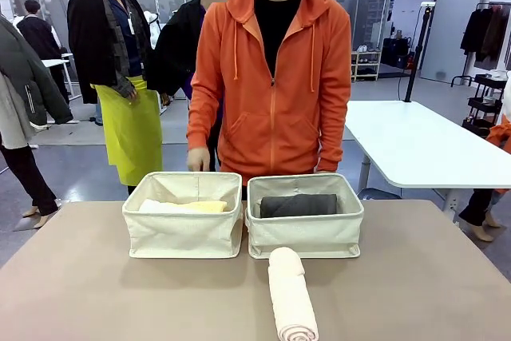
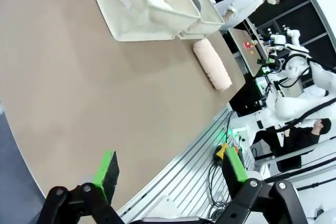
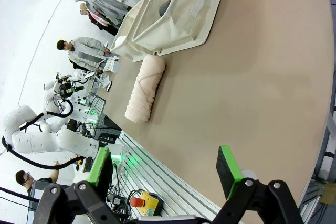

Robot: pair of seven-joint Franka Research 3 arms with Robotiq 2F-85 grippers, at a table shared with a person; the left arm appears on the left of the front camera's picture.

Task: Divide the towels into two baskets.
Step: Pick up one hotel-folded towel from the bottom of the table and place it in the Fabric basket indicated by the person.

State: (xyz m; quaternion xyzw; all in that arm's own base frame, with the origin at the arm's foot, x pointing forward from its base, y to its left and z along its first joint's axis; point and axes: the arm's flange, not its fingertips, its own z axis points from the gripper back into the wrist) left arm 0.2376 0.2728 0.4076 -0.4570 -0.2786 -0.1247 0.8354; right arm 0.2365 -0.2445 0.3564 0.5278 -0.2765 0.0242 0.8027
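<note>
Front: brown tabletop [image 1: 96, 293] carries two cream canvas baskets side by side. The left basket [image 1: 182, 233] holds the pale yellow rolled towel [image 1: 204, 207] and the white rolled towel [image 1: 156, 207], the right basket [image 1: 303, 237] holds the dark grey rolled towel [image 1: 298, 206], and the pink-beige rolled towel [image 1: 291, 297] lies on the table just in front of the right one; a person in an orange hoodie [image 1: 275, 93] stands behind, with a white table [image 1: 423, 145] beyond.
Left wrist: left gripper [image 2: 169, 163] has its jaws spread wide and empty over the table's near edge.
Right wrist: right gripper [image 3: 164, 162] is also spread and empty, above the near edge.
</note>
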